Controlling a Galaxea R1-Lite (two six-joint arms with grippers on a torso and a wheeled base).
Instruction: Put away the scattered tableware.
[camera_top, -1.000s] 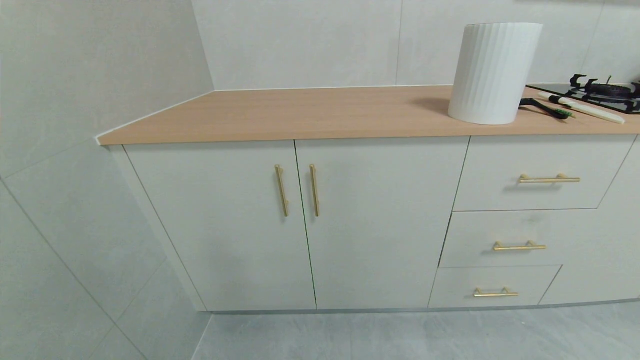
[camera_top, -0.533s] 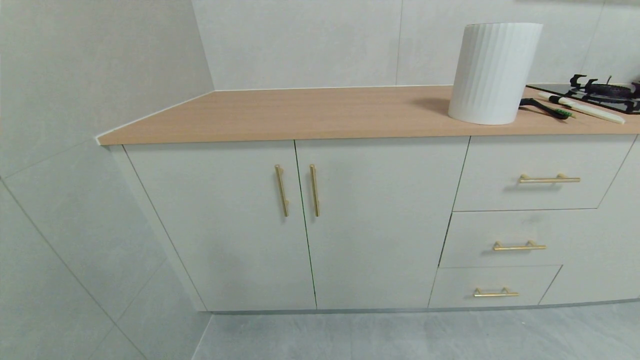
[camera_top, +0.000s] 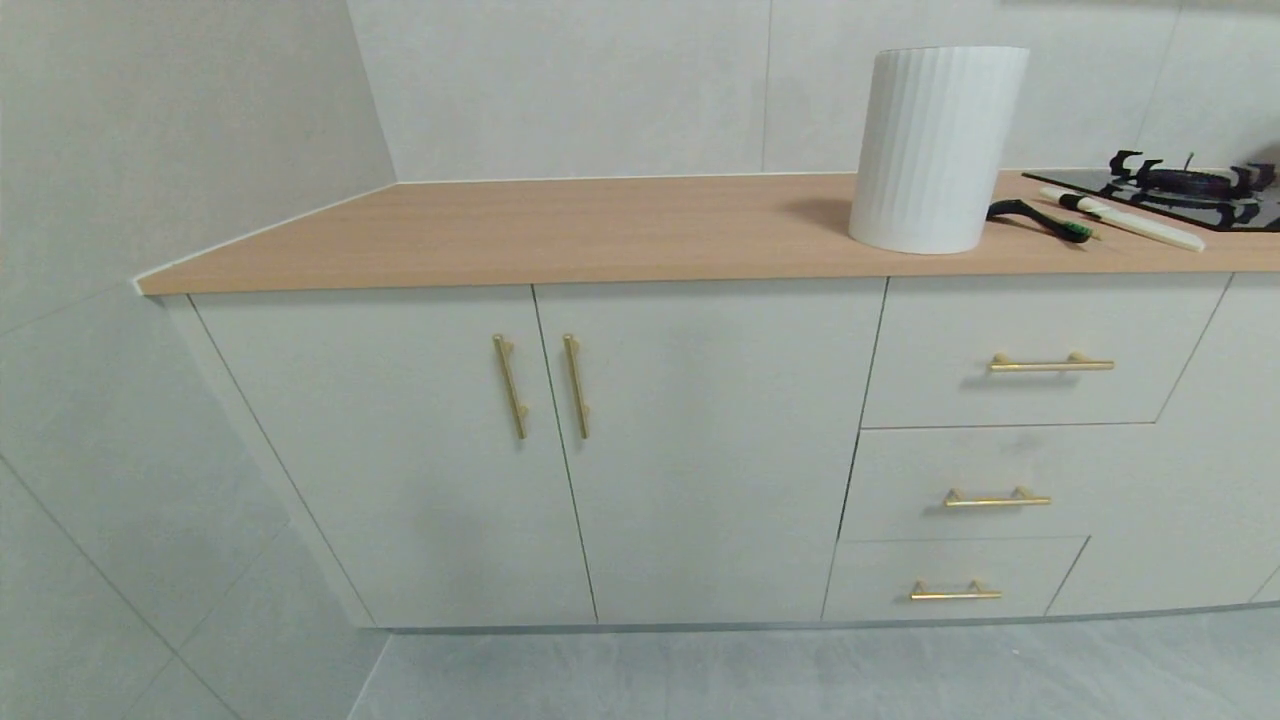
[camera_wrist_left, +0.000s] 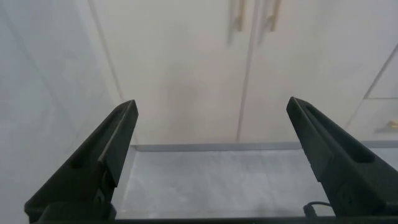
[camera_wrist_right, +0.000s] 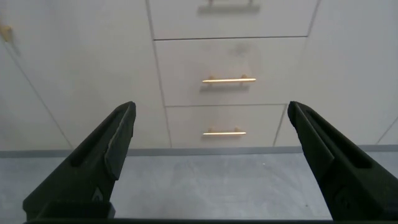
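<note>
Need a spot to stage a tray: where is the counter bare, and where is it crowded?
The countertop is bare from its left end to the white ribbed container, front edge to back. Beyond the container it is crowded: a black-handled tool and a long white utensil lie beside it, with the gas hob behind them.

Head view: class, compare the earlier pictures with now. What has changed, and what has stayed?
The whole scene slid toward the picture's left, so the camera shifted right; no thing moved, none was grasped or released. The white ribbed container stays on the countertop, the black-handled utensil and white utensil beside it.
</note>
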